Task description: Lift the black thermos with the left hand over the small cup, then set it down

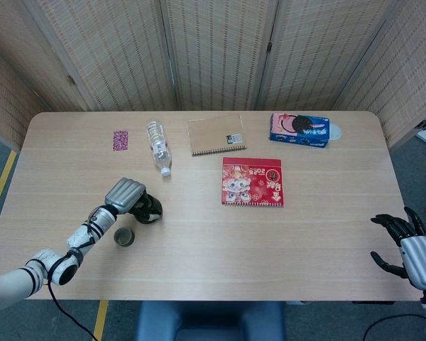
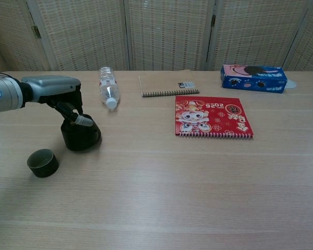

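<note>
Your left hand [image 2: 60,96] is wrapped over the top of the thermos [image 2: 81,136], its fingers [image 2: 79,120] curled down around the upper part. The thermos stands upright on the worktop [image 2: 161,187], its base on the wood. The cup [image 2: 43,162] sits just beside it, nearer the front edge and a little to the left, apart from it and open side up. In the head view your right hand [image 1: 410,249] hangs off the worktop's near right corner, fingers spread and holding nothing. Further back lie a water bottle [image 2: 108,87] on its side, a tan notebook [image 2: 168,83], a red calendar [image 2: 213,116], a blue biscuit box [image 2: 253,77] and a small pink card [image 1: 121,140].
</note>
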`<state>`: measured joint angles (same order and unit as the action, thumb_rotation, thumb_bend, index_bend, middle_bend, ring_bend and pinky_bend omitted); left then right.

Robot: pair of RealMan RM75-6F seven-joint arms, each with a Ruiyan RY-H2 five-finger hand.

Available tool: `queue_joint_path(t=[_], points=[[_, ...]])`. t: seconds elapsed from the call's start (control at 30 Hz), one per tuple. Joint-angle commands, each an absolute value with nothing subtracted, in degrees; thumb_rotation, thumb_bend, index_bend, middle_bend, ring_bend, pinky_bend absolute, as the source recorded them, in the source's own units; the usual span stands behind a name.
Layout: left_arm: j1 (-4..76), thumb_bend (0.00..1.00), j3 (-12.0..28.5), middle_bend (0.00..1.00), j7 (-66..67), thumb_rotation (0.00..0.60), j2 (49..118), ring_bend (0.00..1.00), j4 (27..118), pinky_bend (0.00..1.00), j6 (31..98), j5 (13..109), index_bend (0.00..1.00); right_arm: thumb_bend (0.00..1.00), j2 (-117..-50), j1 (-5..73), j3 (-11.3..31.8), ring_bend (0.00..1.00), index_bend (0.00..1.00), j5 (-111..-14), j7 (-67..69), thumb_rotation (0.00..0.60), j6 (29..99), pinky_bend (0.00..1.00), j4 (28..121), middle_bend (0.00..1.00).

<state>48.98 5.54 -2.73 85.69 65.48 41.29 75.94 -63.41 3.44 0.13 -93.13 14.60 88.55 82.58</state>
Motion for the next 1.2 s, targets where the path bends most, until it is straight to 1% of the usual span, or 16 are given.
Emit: queue_joint_path(t=[0.03, 0.2, 0.3, 0.37, 0.43, 0.53, 0.67, 0.9, 1.0, 1.07, 1.2], points=[[48.78, 0.13, 5.95, 1.00, -2.34, 0.278, 85.52, 0.94, 65.77, 0.52, 41.75, 75.37, 1.00, 0.27, -63.45, 3.42, 0.13, 0.24, 0.23, -93.17, 14.65, 0.600, 88.62, 0.04, 82.54, 0.26], [48.09, 0.18, 6.70, 1.00, -0.37, 0.278, 85.16, 0.94, 66.89, 0.53, 43.33, 73.90, 1.00, 0.27, -63.43, 3.40, 0.14, 0.24, 0.23, -93.31, 14.65, 0.600, 88.81, 0.04, 82.54, 0.26], [47.64, 0.24, 7.19, 1.00, 1.11, 0.274, 84.65, 0.95, 68.28, 0.54, 44.08, 72.61, 1.00, 0.27, -63.49, 3.40, 0.13, 0.24, 0.23, -93.40, 14.70, 0.600, 88.87, 0.04, 82.48, 0.26], [47.26, 0.28, 7.54, 1.00, 2.03, 0.246, 84.16, 0.95, 69.46, 0.54, 44.53, 71.54, 1.00, 0.27, -63.54, 3.39, 0.10, 0.24, 0.23, -93.44, 14.77, 0.600, 88.89, 0.04, 82.42, 0.26], [46.84, 0.33, 7.88, 1.00, 2.60, 0.200, 83.98, 0.96, 70.21, 0.55, 45.21, 70.68, 1.00, 0.27, -63.58, 3.38, 0.09, 0.24, 0.23, -93.44, 14.83, 0.600, 88.90, 0.04, 82.35, 0.26], [46.16, 0.36, 8.25, 1.00, 3.67, 0.163, 83.57, 0.96, 71.29, 0.55, 46.31, 69.52, 1.00, 0.27, -63.49, 3.33, 0.10, 0.24, 0.23, -93.51, 14.89, 0.600, 89.08, 0.04, 82.35, 0.26], [45.37, 0.39, 8.38, 1.00, 4.26, 0.160, 82.64, 0.96, 72.83, 0.55, 47.38, 68.94, 1.00, 0.27, -63.18, 3.34, 0.27, 0.24, 0.23, -93.71, 14.76, 0.600, 89.50, 0.04, 82.61, 0.26], [43.30, 0.42, 7.89, 1.00, 6.09, 0.162, 81.00, 0.96, 75.27, 0.55, 51.63, 70.21, 1.00, 0.27, -62.48, 3.84, 0.61, 0.24, 0.23, -94.28, 13.95, 0.600, 89.66, 0.04, 83.63, 0.26], [42.57, 0.45, 7.75, 1.00, 6.11, 0.161, 80.22, 0.96, 75.96, 0.55, 52.90, 70.86, 1.00, 0.27, -62.27, 4.19, 0.70, 0.24, 0.23, -94.61, 13.55, 0.600, 89.51, 0.04, 84.16, 0.26], [42.11, 0.48, 7.67, 1.00, 6.03, 0.164, 79.74, 0.96, 76.27, 0.55, 53.70, 71.33, 1.00, 0.27, -62.15, 4.36, 0.78, 0.24, 0.23, -94.80, 13.26, 0.600, 89.51, 0.04, 84.48, 0.26], [40.97, 0.49, 7.43, 1.00, 5.49, 0.187, 78.54, 0.96, 76.94, 0.55, 55.36, 72.35, 1.00, 0.27, -61.71, 4.73, 0.96, 0.24, 0.23, -95.22, 12.36, 0.600, 89.56, 0.04, 85.42, 0.26]])
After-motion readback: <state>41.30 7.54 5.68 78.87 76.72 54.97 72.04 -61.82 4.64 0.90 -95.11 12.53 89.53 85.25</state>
